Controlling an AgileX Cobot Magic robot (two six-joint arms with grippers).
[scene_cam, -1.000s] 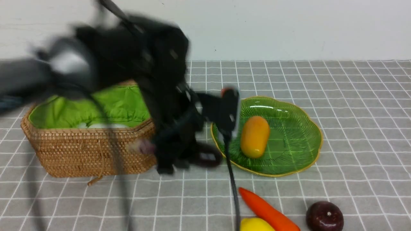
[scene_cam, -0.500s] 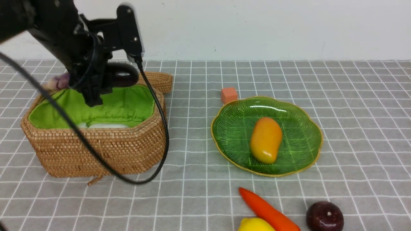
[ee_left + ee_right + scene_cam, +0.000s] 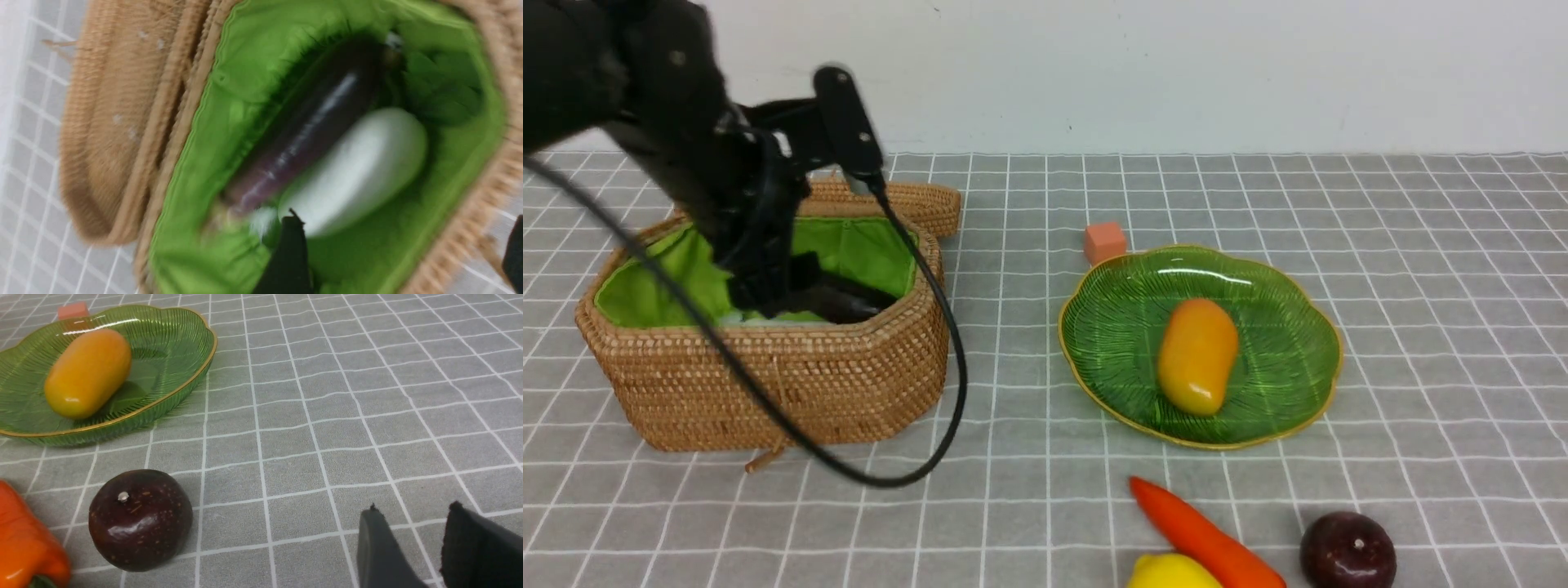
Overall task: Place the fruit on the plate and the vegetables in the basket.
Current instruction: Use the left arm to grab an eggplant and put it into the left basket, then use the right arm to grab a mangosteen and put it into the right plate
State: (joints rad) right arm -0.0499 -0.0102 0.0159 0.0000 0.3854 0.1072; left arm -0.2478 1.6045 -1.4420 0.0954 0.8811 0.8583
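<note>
Eggplant drop-off: left hand, fingers spread and empty, hangs over the green-lined octagonal wicker basket. The glossy dark purple eggplant lies inside beside the white oblong radish. Next, probably the orange carrot, well right of the basket.

Black arm, looping black cable

We find the left gripper above the basket, over its green lining; its jaw setting cannot be read here. A dark eggplant lies inside below it, with a sliver of white radish at the near wall. The wicker lid sits behind the basket. The mango lies on the plate, an orange cube at the far rim. The carrot, lemon and maroon fruit rest on the checked cloth, nearer us than the plate.
</note>
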